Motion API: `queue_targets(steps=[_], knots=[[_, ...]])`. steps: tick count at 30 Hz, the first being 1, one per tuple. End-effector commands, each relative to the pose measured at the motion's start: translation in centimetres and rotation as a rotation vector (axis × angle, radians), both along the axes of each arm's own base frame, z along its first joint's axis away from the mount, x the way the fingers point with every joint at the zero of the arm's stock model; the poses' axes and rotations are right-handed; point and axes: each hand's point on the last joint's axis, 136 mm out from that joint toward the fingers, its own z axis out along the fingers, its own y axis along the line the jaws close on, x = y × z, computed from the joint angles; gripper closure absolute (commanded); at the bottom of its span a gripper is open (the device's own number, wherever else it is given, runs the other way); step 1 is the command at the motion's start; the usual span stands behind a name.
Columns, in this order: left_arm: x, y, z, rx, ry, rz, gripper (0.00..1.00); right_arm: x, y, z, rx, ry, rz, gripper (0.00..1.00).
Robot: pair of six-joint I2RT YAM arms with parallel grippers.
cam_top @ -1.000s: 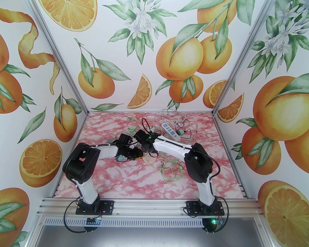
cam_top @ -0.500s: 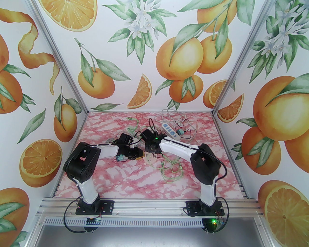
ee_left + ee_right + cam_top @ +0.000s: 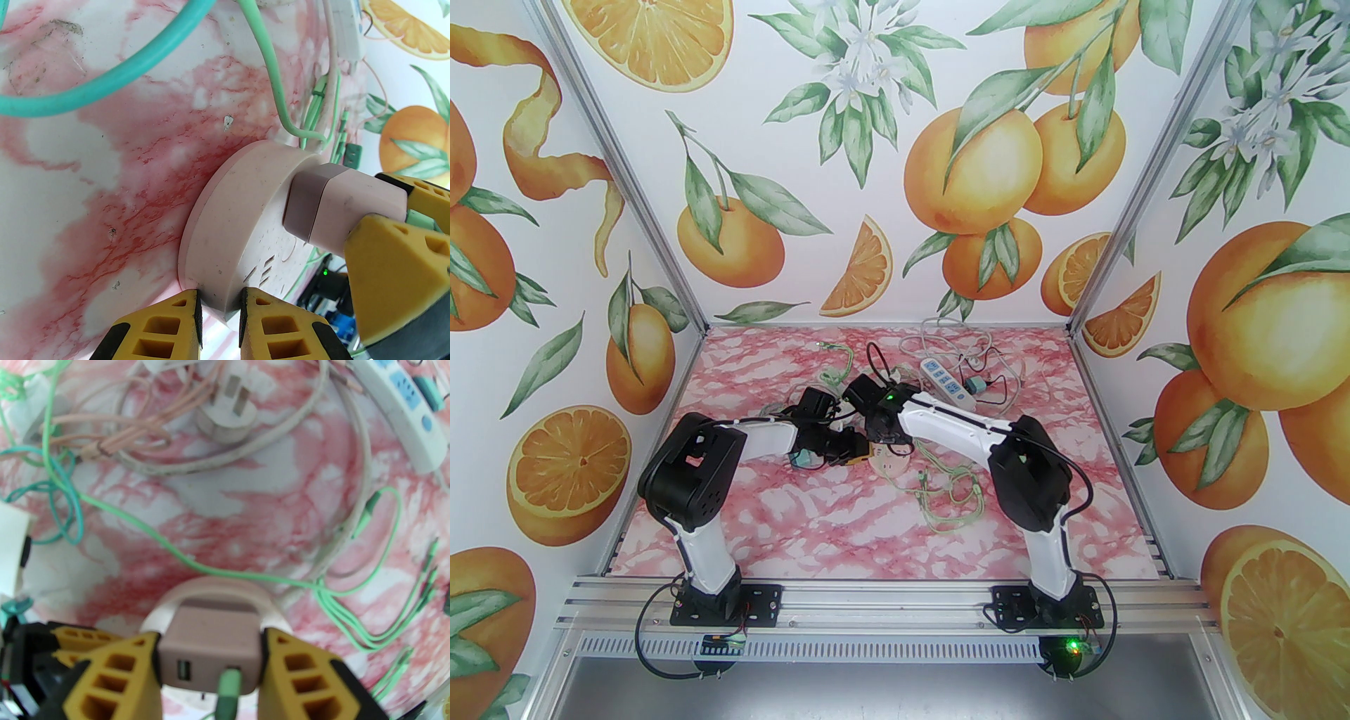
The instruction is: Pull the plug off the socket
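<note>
Left hand (image 3: 219, 316) pinches rim of one round socket (image 3: 239, 211) lying on surface (image 3: 105, 175). Right hand (image 3: 211, 651) clamps one pink plug (image 3: 211, 637), seated in that socket. One white power strip (image 3: 407, 419) beyond.

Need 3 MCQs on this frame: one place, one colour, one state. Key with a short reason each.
1. The right gripper holds the plug. Where is the left gripper clamped?
A. on the rim of the round socket
B. on the plug too
C. on a loose wire

2. What colour is the cable in the plug's USB port?
A. black
B. green
C. white

3. The plug is:
A. lying loose beside the socket
B. lifted clear of the socket
C. seated in the socket

Key:
1 A: the left wrist view has both yellow fingers pinching the socket's edge.
2 B: the right wrist view has a green connector in the port.
3 C: the plug's base meets the socket face with no gap.
</note>
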Motion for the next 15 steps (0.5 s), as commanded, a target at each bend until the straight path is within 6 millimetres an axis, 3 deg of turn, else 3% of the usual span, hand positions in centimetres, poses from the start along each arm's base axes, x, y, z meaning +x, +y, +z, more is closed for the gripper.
queue_targets(steps=[1,15], knots=[[-4.5,4.4,-7.6,0.303,0.188,0.029,0.78,-2.0,2.6,-0.7,0.019,0.056,0.076,0.74],[-4.6,4.5,-7.9,0.311,0.193,0.023,0.79,-0.6,-0.4,0.1,0.193,0.064,-0.045,0.73]])
